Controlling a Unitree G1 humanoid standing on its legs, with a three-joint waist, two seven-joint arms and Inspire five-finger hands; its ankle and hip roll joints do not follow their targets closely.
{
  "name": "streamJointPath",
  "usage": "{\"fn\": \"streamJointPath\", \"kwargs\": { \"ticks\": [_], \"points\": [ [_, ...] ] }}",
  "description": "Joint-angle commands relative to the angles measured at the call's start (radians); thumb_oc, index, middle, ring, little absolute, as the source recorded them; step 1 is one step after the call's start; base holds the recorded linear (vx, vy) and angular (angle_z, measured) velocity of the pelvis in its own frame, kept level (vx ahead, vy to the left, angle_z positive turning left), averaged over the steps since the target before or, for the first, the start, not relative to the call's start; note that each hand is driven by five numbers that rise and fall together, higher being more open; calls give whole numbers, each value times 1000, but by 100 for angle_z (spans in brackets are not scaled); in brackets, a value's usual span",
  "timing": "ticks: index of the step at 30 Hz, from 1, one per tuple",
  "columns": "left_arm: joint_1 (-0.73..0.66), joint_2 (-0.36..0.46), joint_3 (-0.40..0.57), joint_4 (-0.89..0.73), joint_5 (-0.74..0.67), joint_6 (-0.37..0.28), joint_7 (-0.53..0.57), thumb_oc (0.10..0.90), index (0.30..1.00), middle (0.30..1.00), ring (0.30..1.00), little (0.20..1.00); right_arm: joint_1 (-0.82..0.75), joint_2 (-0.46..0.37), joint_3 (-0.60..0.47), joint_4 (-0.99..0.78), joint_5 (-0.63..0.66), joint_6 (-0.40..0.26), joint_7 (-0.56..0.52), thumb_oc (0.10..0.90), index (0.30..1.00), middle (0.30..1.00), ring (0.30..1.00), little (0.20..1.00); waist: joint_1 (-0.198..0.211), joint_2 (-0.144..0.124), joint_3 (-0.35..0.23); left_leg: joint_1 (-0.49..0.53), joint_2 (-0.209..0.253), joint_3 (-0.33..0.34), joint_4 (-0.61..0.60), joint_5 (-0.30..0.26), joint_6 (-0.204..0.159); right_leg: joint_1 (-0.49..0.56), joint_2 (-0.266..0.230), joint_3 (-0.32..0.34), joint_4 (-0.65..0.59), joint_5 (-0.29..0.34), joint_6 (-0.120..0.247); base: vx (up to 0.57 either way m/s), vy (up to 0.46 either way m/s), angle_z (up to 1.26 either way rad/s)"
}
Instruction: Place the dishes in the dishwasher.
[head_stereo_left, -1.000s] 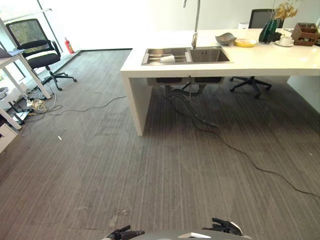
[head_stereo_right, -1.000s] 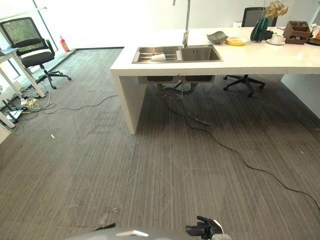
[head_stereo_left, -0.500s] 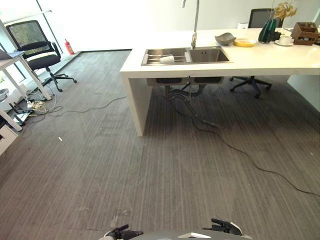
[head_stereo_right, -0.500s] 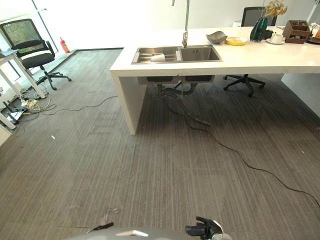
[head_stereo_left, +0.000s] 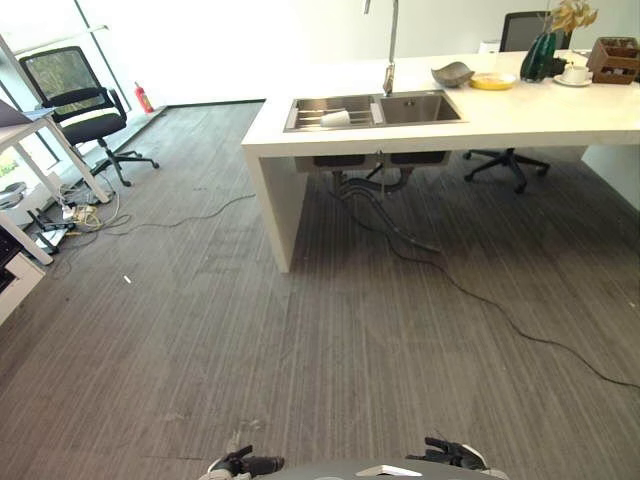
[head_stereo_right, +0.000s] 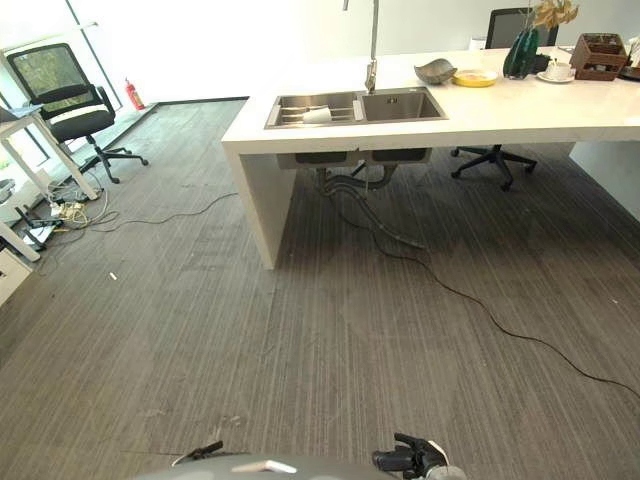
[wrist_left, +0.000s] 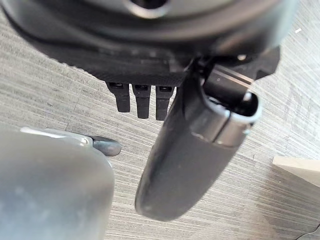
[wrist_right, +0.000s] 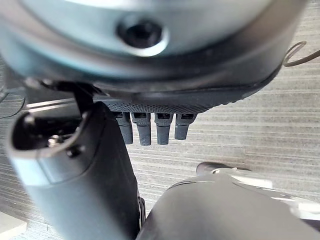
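I count one white counter (head_stereo_left: 520, 115) with one double sink (head_stereo_left: 372, 110) set into its left end: two basins, one tap (head_stereo_left: 390, 45) rising behind them. One white cup (head_stereo_left: 335, 118) lies in the left basin. Along the counter's back edge I make out one grey bowl (head_stereo_left: 452, 74), one yellow plate (head_stereo_left: 491, 82), one green vase (head_stereo_left: 537, 56), one cup on a saucer (head_stereo_left: 574, 75), and one brown wooden box (head_stereo_left: 612, 60) at the far right corner. Two office chairs: one (head_stereo_left: 78, 105) at the left, one (head_stereo_left: 515, 40) behind the counter. One red fire extinguisher (head_stereo_left: 143, 98) stands by the wall.
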Motion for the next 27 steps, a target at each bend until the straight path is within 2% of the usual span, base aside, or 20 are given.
{"fn": "streamJointPath", "kwargs": {
  "ticks": [1, 2, 3, 4, 6, 7, 10, 11, 12, 13, 14, 16, 18, 21, 22, 23, 24, 25, 26, 27],
  "points": [
    [-117, -16, 60, 55, -23, -45, 12, 800, 900, 900, 900, 900, -69, 56, 32, 28, 46, -8, 41, 800, 900, 900, 900, 900, -9, -76, 43, 5, -37, -8, 96, -113, -48, 117, -68, 29, -257, 113, 74, -27, -33, 5],
    [-120, -10, 65, 61, -23, -44, 13, 800, 900, 900, 900, 900, -73, 51, 27, 25, 52, -6, 48, 800, 900, 900, 900, 900, -6, -87, 61, -42, -51, 2, 184, -118, -65, 113, -77, 32, -253, 116, 71, -35, -84, 3],
    [-124, -4, 73, 71, -18, -41, 16, 800, 900, 900, 900, 900, -73, 52, 21, 20, 54, 0, 62, 800, 900, 900, 900, 900, -5, -99, 75, -116, -44, 24, 344, -111, -89, 112, -86, 30, -252, 121, 68, -8, -154, -1],
    [-124, 3, 88, 78, -26, -40, 20, 800, 900, 900, 900, 900, -73, 53, 22, 13, 56, 1, 67, 800, 900, 900, 900, 900, 8, -117, 90, -164, -38, 35, 475, -69, -113, 124, -100, 32, -257, 123, 64, 45, -158, 6],
    [-116, 20, 116, 97, -46, -41, 37, 800, 900, 900, 900, 900, -80, 38, 14, 9, 63, -5, 56, 800, 900, 900, 900, 900, 37, -120, 116, -267, -26, 43, 571, -27, -127, 162, -95, 30, -259, 94, 55, 232, -96, 10],
    [-110, 26, 124, 108, -42, -40, 42, 800, 900, 900, 900, 900, -81, 31, 4, 17, 65, -6, 53, 800, 900, 900, 900, 900, 45, -113, 114, -306, -11, 74, 480, -27, -115, 185, -86, 30, -259, 70, 56, 255, -14, 2],
    [-100, 29, 123, 115, -38, -39, 42, 800, 900, 900, 900, 900, -73, 30, 3, 20, 64, -9, 54, 800, 900, 900, 900, 900, 53, -112, 110, -328, -5, 88, 422, -35, -103, 205, -83, 36, -259, 51, 58, 261, 69, -5],
    [-79, 20, 120, 119, -28, -40, 38, 800, 900, 900, 900, 900, -61, 32, 5, 19, 55, -13, 50, 800, 900, 900, 900, 900, 74, -84, 104, -363, 52, 122, 143, 18, -95, 246, -49, 55, -259, 8, 70, 461, 167, -5],
    [-70, 14, 109, 118, -22, -37, 31, 800, 900, 900, 900, 900, -57, 30, 8, 19, 52, -14, 51, 800, 900, 900, 900, 900, 90, -84, 97, -334, 55, 138, 15, 57, -95, 266, -58, 66, -259, -8, 77, 668, 227, -3],
    [-59, 16, 86, 118, 5, -37, 23, 800, 900, 900, 900, 900, -63, 29, 17, 28, 46, -19, 50, 800, 900, 900, 900, 900, 115, -82, 95, -417, 82, 111, -45, 66, -109, 301, -61, 104, -259, -37, 81, 486, 138, -28],
    [-53, 22, 73, 121, 28, -39, 28, 800, 900, 900, 900, 900, -71, 31, 20, 31, 51, -23, 55, 800, 900, 900, 900, 900, 132, -85, 86, -438, 101, 78, -45, 93, -121, 333, -64, 138, -259, -60, 82, 487, 153, -55],
    [-46, 48, 68, 126, 73, -45, 50, 800, 900, 900, 900, 900, -74, 42, 23, 48, 50, -11, 68, 800, 900, 900, 900, 900, 144, -84, 61, -388, 109, 87, -36, 130, -116, 369, -69, 179, -259, -73, 86, 480, 188, -98],
    [-63, 67, 67, 113, 89, -53, 67, 800, 900, 900, 900, 900, -67, 58, 34, 46, 39, -9, 63, 800, 900, 900, 900, 900, 144, -101, 39, -364, 97, 101, -34, 190, -116, 394, -86, 169, -255, -70, 92, 519, 199, -95],
    [-90, 93, 62, 81, 104, -67, 90, 800, 900, 900, 900, 900, -72, 78, 41, 47, 40, -5, 61, 800, 900, 900, 900, 900, 148, -131, 14, -334, 67, 96, -39, 185, -92, 366, -100, 167, -166, -46, 119, 340, 143, -17],
    [-111, 106, 47, 56, 121, -79, 103, 800, 900, 900, 900, 900, -74, 91, 48, 45, 38, -6, 62, 800, 900, 900, 900, 900, 143, -142, 1, -311, 50, 97, -45, 175, -81, 339, -104, 171, -114, -4, 136, 304, 206, -3],
    [-145, 122, 14, -37, 148, -118, 162, 800, 900, 900, 900, 900, -78, 108, 64, 32, 37, -9, 61, 800, 900, 900, 900, 900, 140, -152, -11, -283, 34, 105, -45, 156, -60, 293, -98, 197, -25, 125, 176, 407, 270, 0],
    [-171, 128, 17, -110, 135, -142, 206, 800, 900, 900, 900, 900, -87, 116, 76, 14, 35, -13, 56, 800, 900, 900, 900, 900, 141, -161, -11, -268, 20, 105, -45, 136, -47, 263, -97, 197, 53, 194, 203, 315, 203, 20],
    [-170, 127, 17, -110, 135, -141, 206, 800, 900, 900, 900, 900, -86, 116, 75, 14, 35, -13, 56, 800, 900, 900, 900, 900, 134, -173, -10, -264, 3, 102, -45, 127, -45, 267, -110, 187, 61, 178, 204, 322, 187, 15],
    [-217, 141, 40, -239, 118, -185, 289, 800, 900, 900, 900, 900, -109, 118, 57, -21, 58, -21, 36, 800, 900, 900, 900, 900, 132, -167, 6, -224, 1, 90, -45, 95, -20, 176, -82, 155, 260, 308, 253, 305, 191, 14],
    [-233, 154, 44, -352, 121, -207, 339, 800, 900, 900, 900, 900, -119, 113, 34, -33, 74, -24, 28, 800, 900, 900, 900, 900, 118, -154, 24, -191, 2, 75, -45, 77, -12, 115, -76, 128, 362, 352, 269, 267, 195, 15]
  ]
}}
